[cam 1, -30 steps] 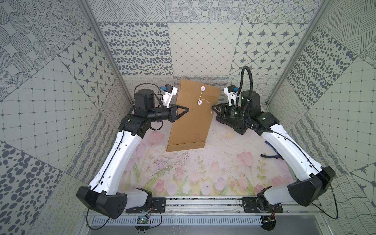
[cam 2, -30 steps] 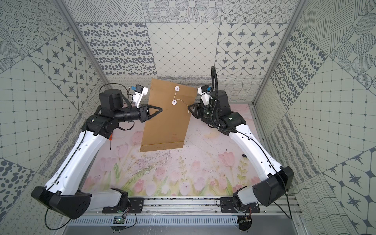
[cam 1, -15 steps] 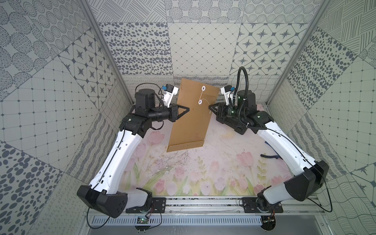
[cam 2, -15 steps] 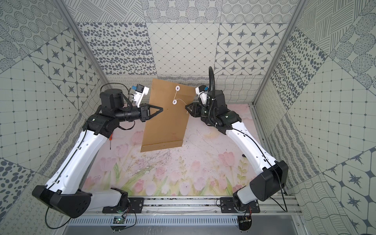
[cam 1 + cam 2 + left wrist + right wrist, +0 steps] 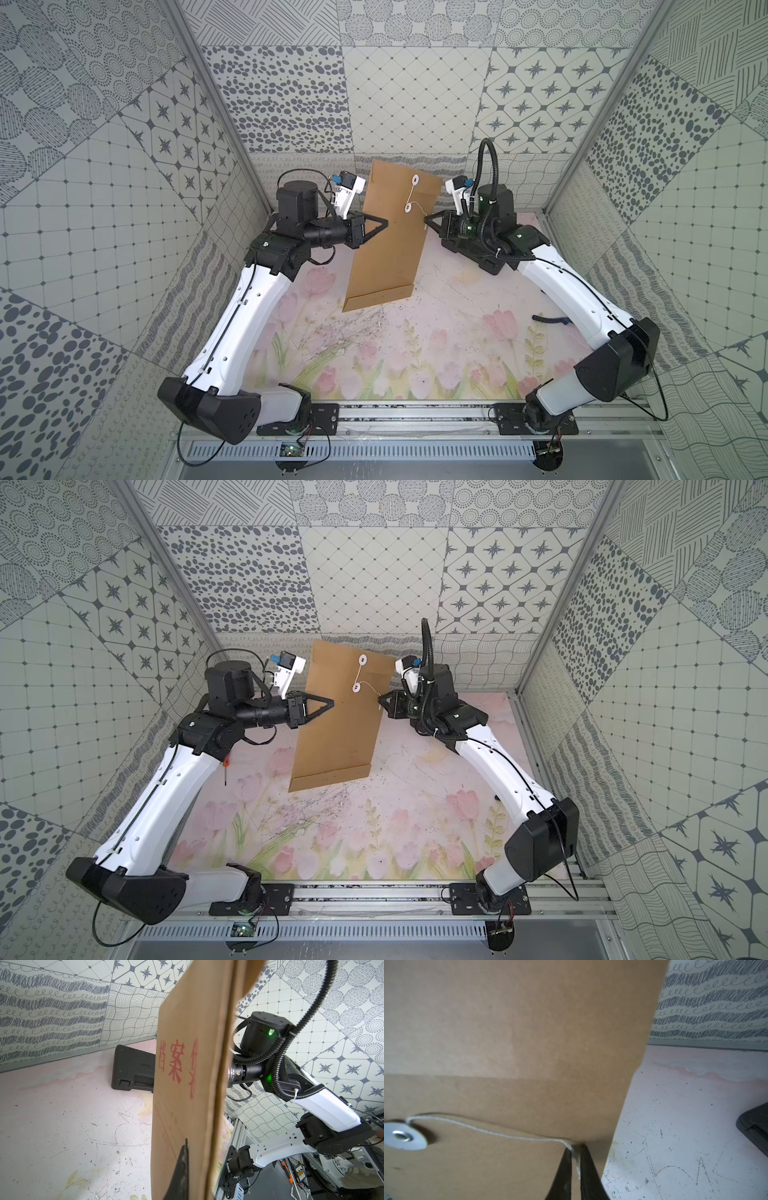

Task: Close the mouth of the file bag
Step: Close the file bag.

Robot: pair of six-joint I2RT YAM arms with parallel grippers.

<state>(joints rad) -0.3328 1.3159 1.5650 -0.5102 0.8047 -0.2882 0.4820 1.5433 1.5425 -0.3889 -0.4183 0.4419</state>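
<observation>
File bag (image 5: 390, 249) stands upright between the hands, left hand (image 5: 386, 223) clamped on its edge. Right hand (image 5: 425, 217) pinches the string (image 5: 508, 1135) beside the lower disc (image 5: 409, 207); winding seems not yet done.

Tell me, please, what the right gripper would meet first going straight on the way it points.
Probably the brown envelope, near its edge: the right gripper, shut on the string, points at it.
</observation>
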